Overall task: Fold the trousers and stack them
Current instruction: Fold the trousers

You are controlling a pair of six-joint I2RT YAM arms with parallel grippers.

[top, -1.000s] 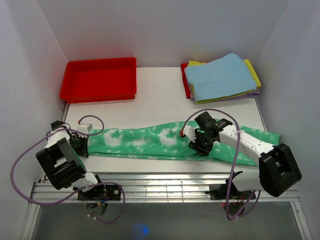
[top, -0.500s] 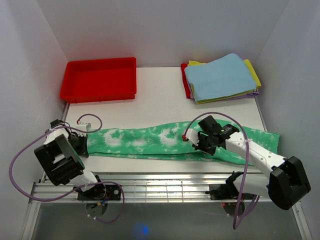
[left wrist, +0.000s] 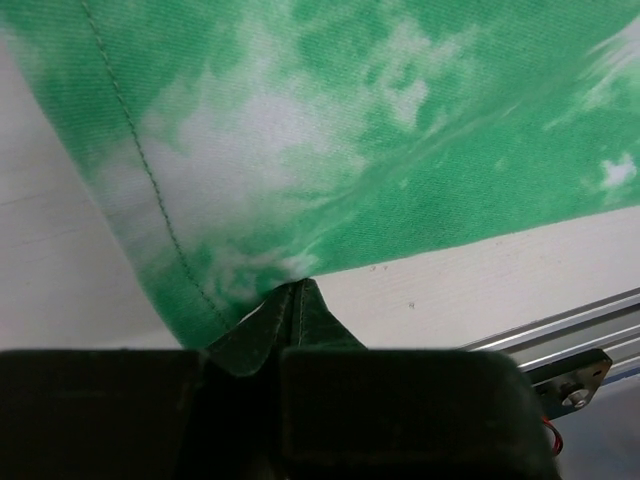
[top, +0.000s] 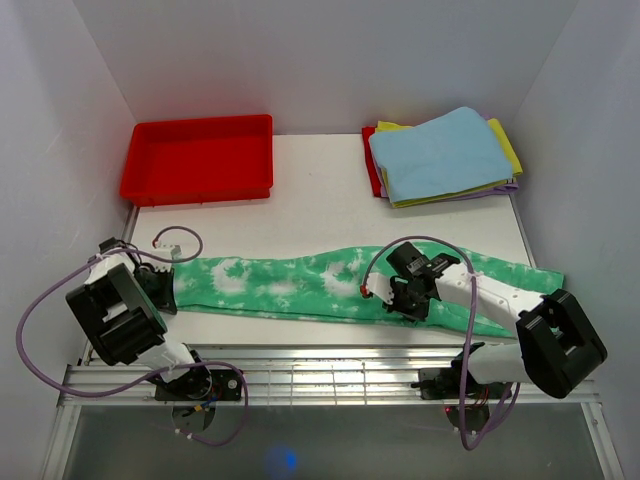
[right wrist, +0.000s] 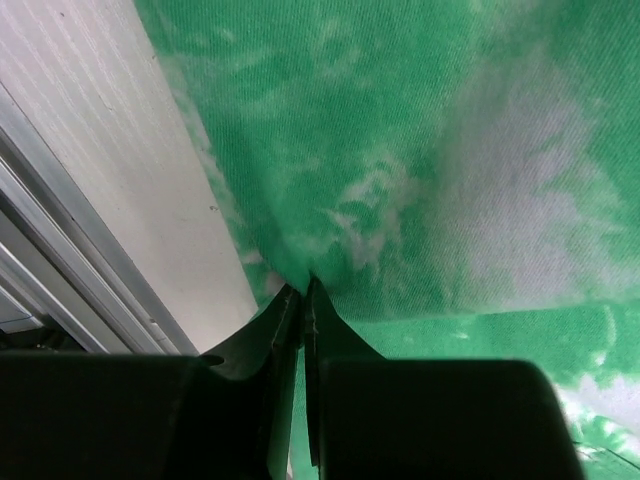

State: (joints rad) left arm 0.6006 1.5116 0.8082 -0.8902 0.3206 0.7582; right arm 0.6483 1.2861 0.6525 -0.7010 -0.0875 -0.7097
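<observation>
The green trousers (top: pixel 300 285) with white tie-dye blotches lie stretched out in a long strip across the near part of the table. My left gripper (top: pixel 160 287) is shut on the trousers' left end, pinching the hem corner (left wrist: pixel 290 290). My right gripper (top: pixel 408 298) is shut on a pinch of the trousers (right wrist: pixel 420 180) near the near edge, right of the middle. Both grippers sit low at the table surface.
A red tray (top: pixel 200 158) stands at the back left. A stack of folded cloths (top: pixel 440 155), light blue on top of yellow, lies at the back right. A metal rail (top: pixel 330 370) runs along the table's near edge. White walls close in on both sides.
My right gripper has moved toward the near edge, dragging the cloth with it. The trousers' left end has pulled a little straighter. My left gripper has barely moved.
</observation>
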